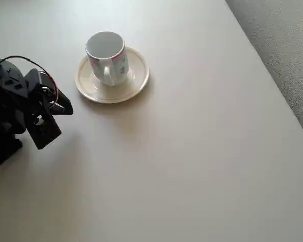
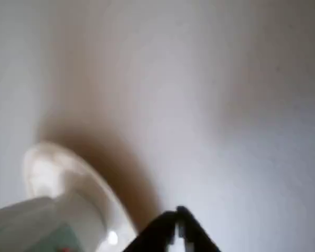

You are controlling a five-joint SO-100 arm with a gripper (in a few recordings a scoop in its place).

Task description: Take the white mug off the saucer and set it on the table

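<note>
Overhead view shows me the white mug (image 1: pixel 106 56) upright on the saucer (image 1: pixel 134 83), my gripper (image 1: pixel 65 108) (fingers together, empty) at its eight o'clock on the table (image 1: pixel 192 166).

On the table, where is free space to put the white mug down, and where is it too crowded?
The table is bare between the saucer and its straight right edge, and across the whole near part below the saucer in the overhead view. The white mug stands on the saucer. It is crowded at the left, where the arm with its fingers sits close beside the saucer.
</note>
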